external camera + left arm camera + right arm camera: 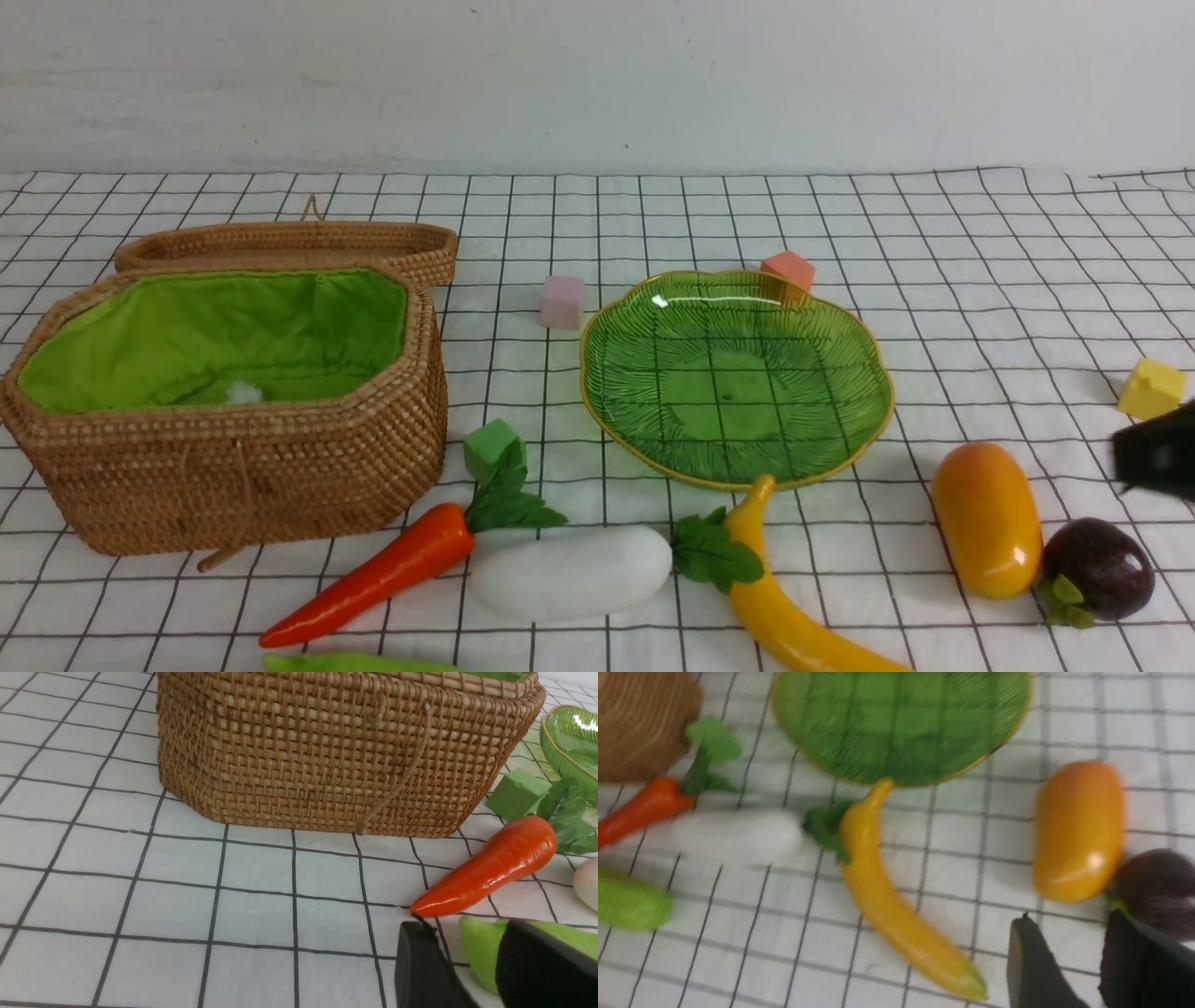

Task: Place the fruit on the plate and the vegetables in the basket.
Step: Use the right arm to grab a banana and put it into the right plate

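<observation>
left hand hovering part-open by pod | right hand hovering part-open near mango | both looking light, glossy, slippery; favouring mid-body grips

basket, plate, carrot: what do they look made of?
Basket: woven wicker, matte brown, visible weave; green cloth lining. Plate: probably glass, translucent green, glossy highlight, tablecloth grid shows through. Carrot: likely moulded plastic, smooth shiny orange skin with highlights.
</observation>
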You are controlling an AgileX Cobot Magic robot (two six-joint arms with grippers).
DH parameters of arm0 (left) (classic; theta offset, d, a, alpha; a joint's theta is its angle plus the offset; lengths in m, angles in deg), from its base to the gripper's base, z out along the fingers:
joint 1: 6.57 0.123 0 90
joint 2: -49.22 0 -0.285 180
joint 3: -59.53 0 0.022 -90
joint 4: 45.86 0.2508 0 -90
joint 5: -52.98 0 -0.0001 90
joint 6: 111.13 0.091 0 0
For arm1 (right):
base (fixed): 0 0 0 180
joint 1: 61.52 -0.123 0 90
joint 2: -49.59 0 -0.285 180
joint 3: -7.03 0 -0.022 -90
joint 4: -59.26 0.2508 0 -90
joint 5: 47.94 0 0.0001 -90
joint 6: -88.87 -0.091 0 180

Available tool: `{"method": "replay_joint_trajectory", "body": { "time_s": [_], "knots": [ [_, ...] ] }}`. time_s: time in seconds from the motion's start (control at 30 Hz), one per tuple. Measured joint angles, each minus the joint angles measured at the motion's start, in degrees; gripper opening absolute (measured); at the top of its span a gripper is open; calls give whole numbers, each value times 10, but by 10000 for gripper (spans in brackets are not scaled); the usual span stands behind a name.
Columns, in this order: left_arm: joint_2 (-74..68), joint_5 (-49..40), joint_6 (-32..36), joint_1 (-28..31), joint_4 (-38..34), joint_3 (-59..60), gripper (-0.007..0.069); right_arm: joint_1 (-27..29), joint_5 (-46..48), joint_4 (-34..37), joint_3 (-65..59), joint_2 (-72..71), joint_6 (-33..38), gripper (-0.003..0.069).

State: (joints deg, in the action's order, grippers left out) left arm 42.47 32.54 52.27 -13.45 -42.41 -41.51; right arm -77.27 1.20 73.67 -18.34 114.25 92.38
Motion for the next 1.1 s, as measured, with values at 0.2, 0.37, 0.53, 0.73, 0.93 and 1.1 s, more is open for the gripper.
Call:
{"method": "replay_joint_trajectory", "body": {
  "time_s": [0.2, 0.37, 0.53, 0.73, 0.93, 1.1],
  "knots": [
    [0, 0, 0, 0, 0, 0, 239, -96, -7, 8, 0, 137, 48, 304],
    [0, 0, 0, 0, 0, 0, 239, -163, -30, -62, 0, 244, 48, 424],
    [0, 0, 0, 0, 0, 0, 239, -180, -72, -117, 0, 350, 42, 569],
    [0, 0, 0, 0, 0, 0, 239, -180, -67, -114, 5, 417, 53, 409],
    [0, 0, 0, 0, 0, 0, 239, -181, 30, -101, 6, 397, 74, 316],
    [0, 0, 0, 0, 0, 0, 239, -181, 78, -90, 6, 300, 78, 316]
  ]
}}
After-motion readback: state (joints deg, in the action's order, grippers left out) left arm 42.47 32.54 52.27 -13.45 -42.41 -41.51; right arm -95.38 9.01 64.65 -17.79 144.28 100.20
